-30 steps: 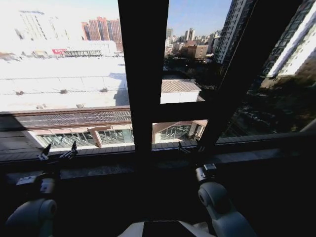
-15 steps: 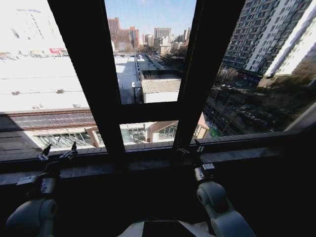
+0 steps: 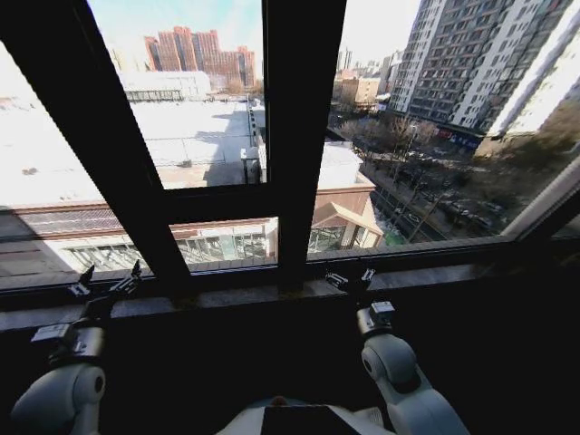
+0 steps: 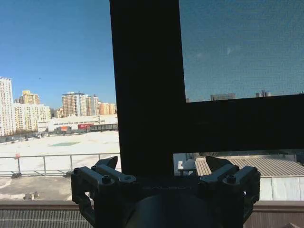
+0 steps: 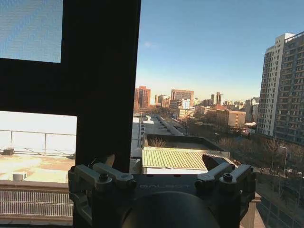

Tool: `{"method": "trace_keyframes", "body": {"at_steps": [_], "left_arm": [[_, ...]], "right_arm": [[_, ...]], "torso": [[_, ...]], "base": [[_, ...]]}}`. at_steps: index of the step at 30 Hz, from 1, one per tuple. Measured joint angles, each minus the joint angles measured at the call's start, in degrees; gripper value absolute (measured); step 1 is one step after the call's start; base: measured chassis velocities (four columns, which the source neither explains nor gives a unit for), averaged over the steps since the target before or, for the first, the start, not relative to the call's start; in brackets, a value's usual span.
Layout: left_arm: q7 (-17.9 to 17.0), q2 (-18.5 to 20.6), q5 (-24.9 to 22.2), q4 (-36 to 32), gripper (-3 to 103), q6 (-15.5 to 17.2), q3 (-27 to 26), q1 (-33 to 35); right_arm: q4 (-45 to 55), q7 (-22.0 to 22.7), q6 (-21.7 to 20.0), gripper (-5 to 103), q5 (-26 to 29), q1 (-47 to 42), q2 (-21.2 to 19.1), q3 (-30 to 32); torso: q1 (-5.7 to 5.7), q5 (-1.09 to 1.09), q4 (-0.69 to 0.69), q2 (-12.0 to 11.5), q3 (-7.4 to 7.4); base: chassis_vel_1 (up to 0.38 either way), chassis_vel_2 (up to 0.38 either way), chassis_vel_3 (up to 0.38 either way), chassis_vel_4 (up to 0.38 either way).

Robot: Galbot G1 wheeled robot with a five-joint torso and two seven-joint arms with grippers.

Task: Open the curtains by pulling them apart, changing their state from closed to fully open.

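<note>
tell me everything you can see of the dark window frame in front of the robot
The dark window frame looks like black metal: thick upright bars joined by a horizontal crossbar, splitting the glass into upper and lower panes. It rises from a grey stone-like sill, and a city of rooftops and towers shows through it. One pane in the wrist views carries a fine mesh screen. The left gripper and right gripper, both open, hang just above the sill in front of the frame; neither appears to touch it.
</note>
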Motion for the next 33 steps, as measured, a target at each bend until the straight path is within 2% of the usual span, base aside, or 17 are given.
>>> {"method": "trace_keyframes", "body": {"at_steps": [25,33], "left_arm": [[0.4,0.0,0.8,1.1,100,-0.7,0.4,-0.4],[0.4,-0.1,0.8,1.6,100,-1.5,0.3,-0.1]], "right_arm": [[-0.6,0.1,0.3,100,-0.2,-0.2,0.1,1.3],[-0.7,0.0,0.3,100,-0.3,-0.2,0.3,0.9]], "torso": [[-0.02,0.04,0.00,0.0,0.00],[-0.03,0.02,0.01,0.0,-0.01]], "base": [[0.119,-0.358,-0.115,0.360],[0.304,-0.304,-0.325,0.302]]}}
